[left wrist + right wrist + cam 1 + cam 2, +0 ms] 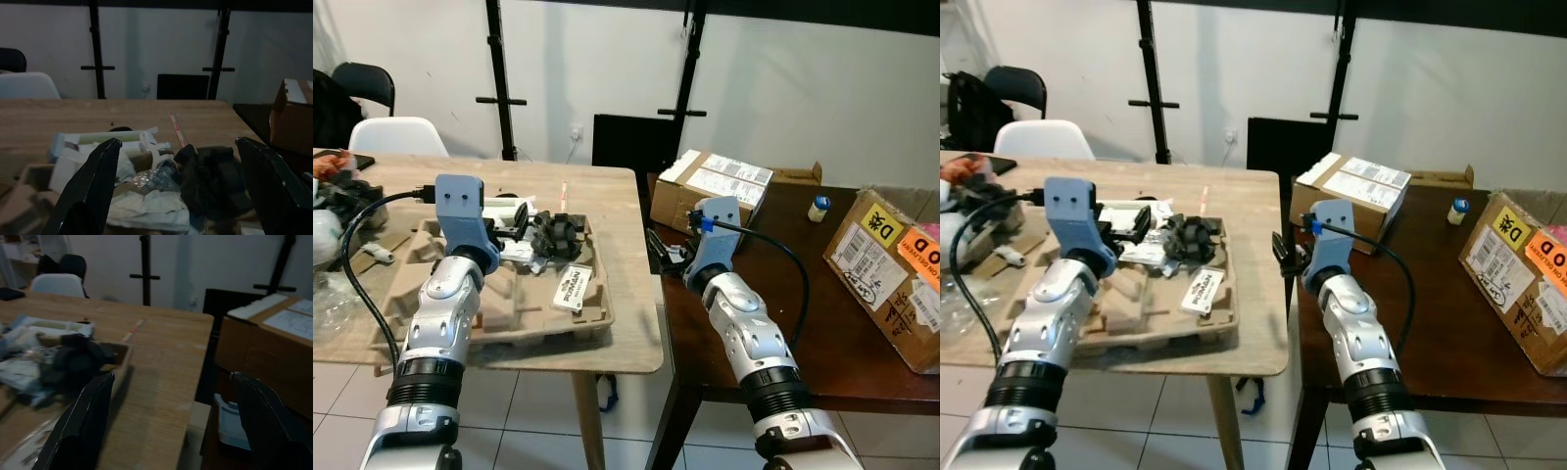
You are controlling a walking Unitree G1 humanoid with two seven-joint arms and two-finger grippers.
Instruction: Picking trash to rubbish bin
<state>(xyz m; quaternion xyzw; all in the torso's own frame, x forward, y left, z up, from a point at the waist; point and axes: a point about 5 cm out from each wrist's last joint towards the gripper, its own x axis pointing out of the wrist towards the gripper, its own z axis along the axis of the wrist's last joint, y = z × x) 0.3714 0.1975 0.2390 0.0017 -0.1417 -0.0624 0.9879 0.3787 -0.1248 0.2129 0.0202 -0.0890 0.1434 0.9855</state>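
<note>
Trash lies in a moulded cardboard tray [598, 315] on the wooden table [617, 201]: a black crumpled lump [558, 235], white crumpled paper and wrappers [146, 208], and a white printed card [573, 287]. My left gripper [178, 188] hovers open just short of the white wrappers and the black lump [212, 176], with nothing between its fingers. Open and holding nothing, my right gripper [173, 426] hangs over the gap between the wooden table and the dark table [832, 313]. A pale blue packet [232, 423] lies on the dark table's edge by it.
Two cardboard boxes [710, 184] [891, 274] and a small bottle [819, 208] stand on the dark table. A thin pink stick [564, 192] lies beyond the tray. Clutter covers the wooden table's left end [342, 211]. A white chair [396, 135] and black stands [499, 98] are behind.
</note>
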